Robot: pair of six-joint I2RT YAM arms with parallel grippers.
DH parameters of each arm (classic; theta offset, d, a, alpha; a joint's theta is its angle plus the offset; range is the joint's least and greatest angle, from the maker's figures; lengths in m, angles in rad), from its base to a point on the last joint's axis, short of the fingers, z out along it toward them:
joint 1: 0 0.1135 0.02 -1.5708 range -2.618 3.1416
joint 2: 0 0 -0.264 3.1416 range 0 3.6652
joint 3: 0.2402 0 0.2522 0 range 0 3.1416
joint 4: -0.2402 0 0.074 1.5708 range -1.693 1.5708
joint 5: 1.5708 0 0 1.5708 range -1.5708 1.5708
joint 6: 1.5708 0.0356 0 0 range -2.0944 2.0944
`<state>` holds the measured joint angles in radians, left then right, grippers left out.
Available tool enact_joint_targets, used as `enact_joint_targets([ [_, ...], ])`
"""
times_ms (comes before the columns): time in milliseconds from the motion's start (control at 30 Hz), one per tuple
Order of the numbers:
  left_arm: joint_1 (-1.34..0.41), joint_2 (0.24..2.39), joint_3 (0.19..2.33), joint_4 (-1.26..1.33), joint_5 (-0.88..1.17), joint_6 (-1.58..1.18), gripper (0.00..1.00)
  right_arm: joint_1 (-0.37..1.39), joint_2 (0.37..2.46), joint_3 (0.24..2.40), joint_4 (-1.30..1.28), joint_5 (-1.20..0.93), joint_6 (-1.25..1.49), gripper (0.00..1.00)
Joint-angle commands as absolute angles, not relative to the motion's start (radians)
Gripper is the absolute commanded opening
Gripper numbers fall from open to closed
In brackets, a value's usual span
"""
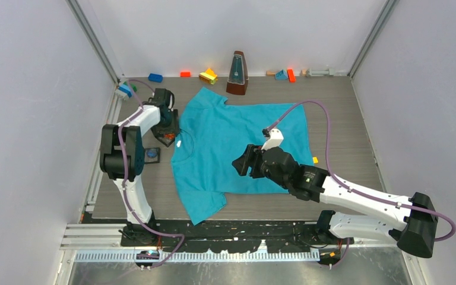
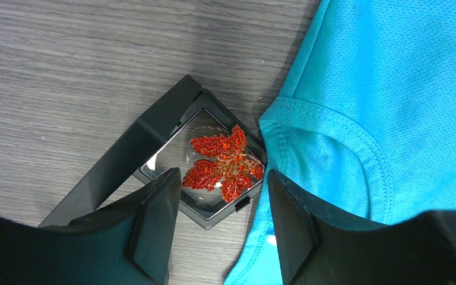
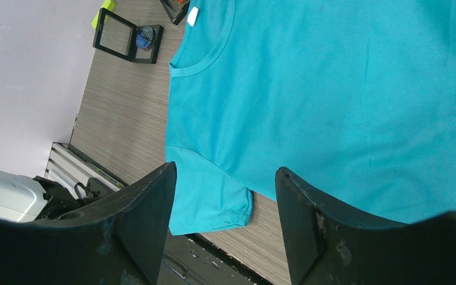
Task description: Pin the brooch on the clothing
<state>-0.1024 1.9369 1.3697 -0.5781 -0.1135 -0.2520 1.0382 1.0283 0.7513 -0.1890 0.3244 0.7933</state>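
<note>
The teal T-shirt (image 1: 237, 142) lies flat on the table, its white neck label (image 1: 179, 143) toward the left. A red leaf-shaped brooch (image 2: 225, 163) rests in an open black case (image 2: 154, 133) touching the shirt's collar (image 2: 326, 127). My left gripper (image 1: 167, 129) hovers right over that case, open and empty, in the left wrist view (image 2: 224, 193). My right gripper (image 1: 241, 161) is open and empty above the shirt's lower middle; in its wrist view (image 3: 225, 178) the shirt (image 3: 332, 89) and one sleeve (image 3: 214, 196) lie below it.
A second open black case with a blue item (image 1: 152, 155) sits left of the shirt, also in the right wrist view (image 3: 127, 38). A metronome (image 1: 237, 73) and toy bricks (image 1: 208, 75) stand along the back wall. A small orange piece (image 1: 315, 160) lies by the shirt's right edge.
</note>
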Motion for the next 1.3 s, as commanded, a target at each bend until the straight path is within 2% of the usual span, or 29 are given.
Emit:
enact_joint_targets([
  [0,-0.101,1.958,1.401,-0.572,-0.135,-0.235,0.59,1.035,1.033,0.752,-0.144,0.332,0.81,0.67],
  [300,-0.1,1.984,1.413,-0.584,-0.135,-0.233,0.61,1.033,1.055,0.757,-0.141,0.321,0.814,0.67],
  [600,-0.101,1.996,1.422,-0.589,-0.124,-0.233,0.69,1.031,1.081,0.766,-0.136,0.304,0.817,0.67],
  [767,-0.1,2.007,1.429,-0.594,-0.131,-0.227,0.7,1.031,1.095,0.77,-0.132,0.293,0.817,0.67],
  [1067,-0.1,2.006,1.433,-0.601,-0.154,-0.221,0.52,1.028,1.106,0.77,-0.132,0.289,0.82,0.67],
  [1267,-0.1,1.979,1.439,-0.608,-0.156,-0.219,0.48,1.027,1.108,0.77,-0.132,0.286,0.822,0.67],
])
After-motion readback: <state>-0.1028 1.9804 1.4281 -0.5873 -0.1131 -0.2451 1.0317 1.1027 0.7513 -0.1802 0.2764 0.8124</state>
